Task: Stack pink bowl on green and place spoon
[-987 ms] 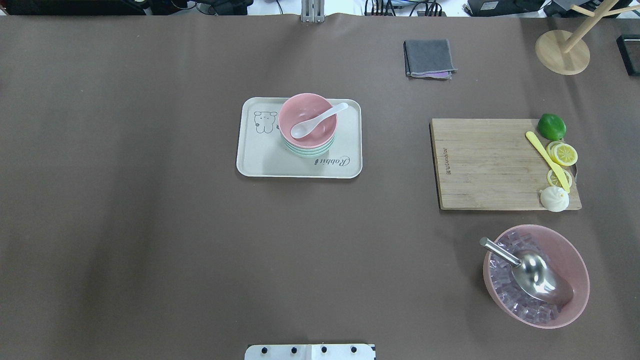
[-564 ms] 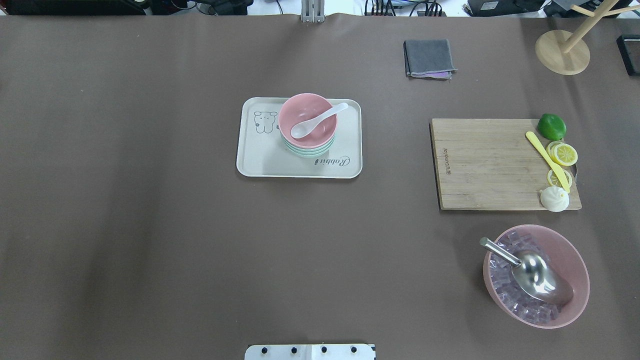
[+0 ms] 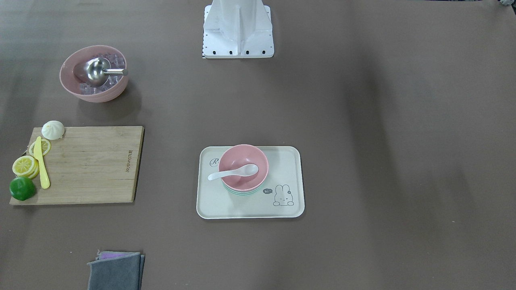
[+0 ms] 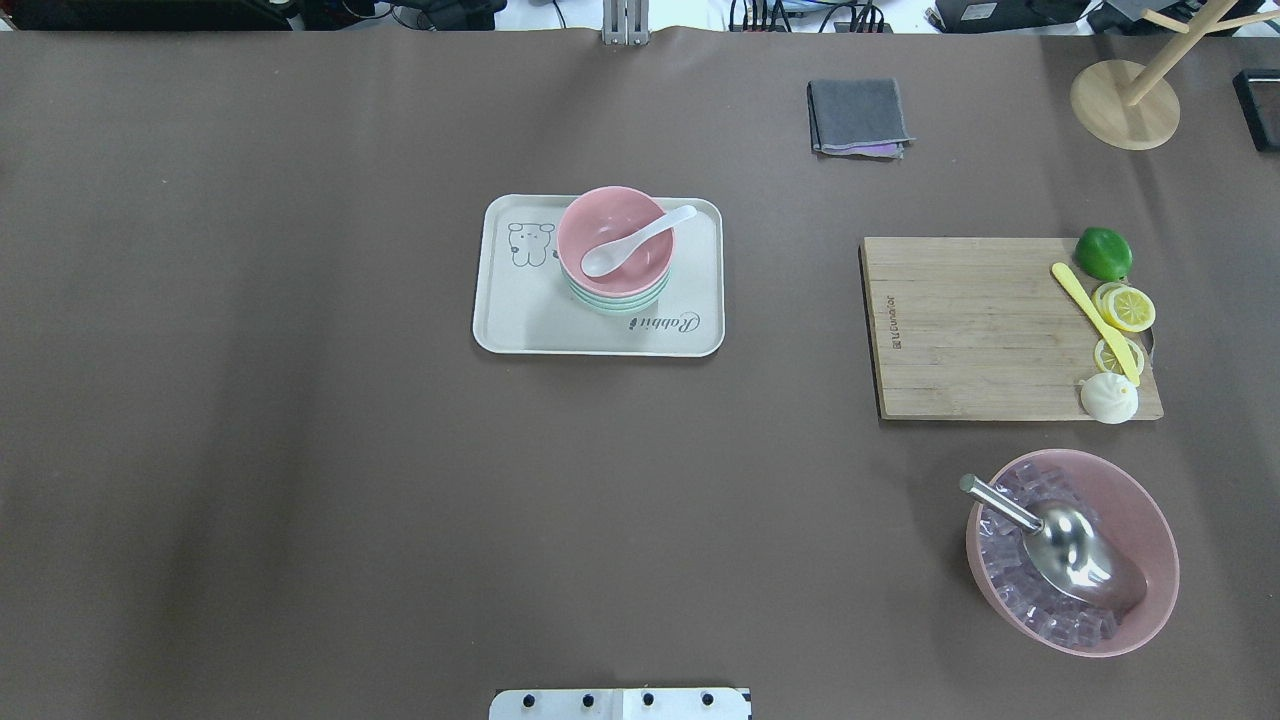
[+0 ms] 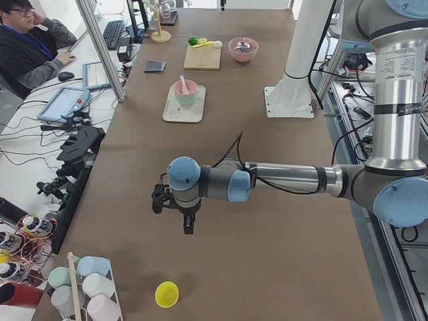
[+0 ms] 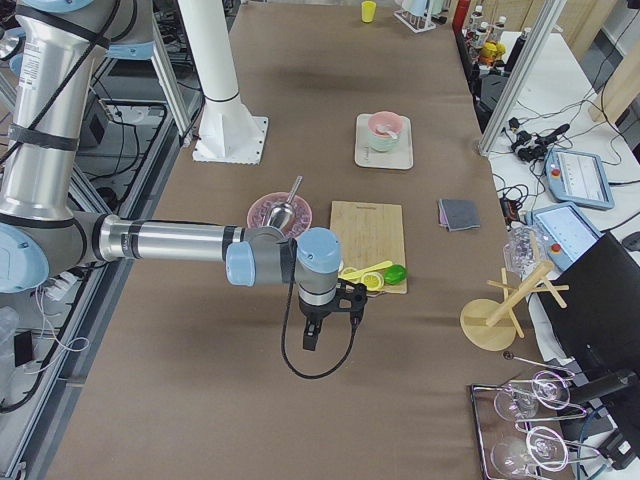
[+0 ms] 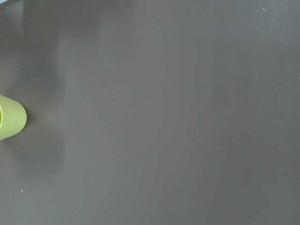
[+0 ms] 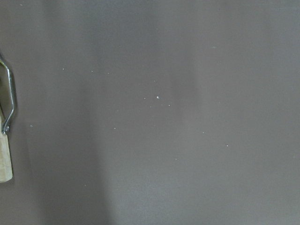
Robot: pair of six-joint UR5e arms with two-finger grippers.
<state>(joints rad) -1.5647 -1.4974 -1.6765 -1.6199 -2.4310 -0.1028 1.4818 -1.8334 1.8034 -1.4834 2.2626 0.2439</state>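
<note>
**Tray** [image 4: 520, 325]: cream, rounded corners, flat on the middle of the desk [image 4: 300, 450]. Bare brown surface borders all four of its edges. The script "Rabbit" runs along the edge nearer the robot. A rabbit drawing sits in one corner, and its small "hi~" bubble reads only in the front-facing view.

**Pink bowl** [image 4: 605, 222]: nested on the green bowl [image 4: 612, 304], of which only rim bands show beneath. The stack stands in the tray's far half.

**Spoon** [image 4: 632, 245]: white, scoop down inside the pink bowl, handle leaning over the rim toward the robot's right.

**Cutting board** [image 4: 960, 330]: well apart from the tray, on the robot's right. A brand mark sits near the edge facing the tray, too small to read.

**Left tool** [image 5: 189, 227]: seen only in the exterior left view. It hangs over bare desk far from the tray, toward the robot's left end, with a yellow cup [image 5: 166, 294] near — the left wrist view catches that cup at its edge. I cannot tell whether it is clenched or released.

**Right tool** [image 6: 311, 340]: seen in the exterior right view, with its fingertips also at the top edge of the exterior left view, beyond the cutting board from the tray. I cannot tell its state either.
</note>
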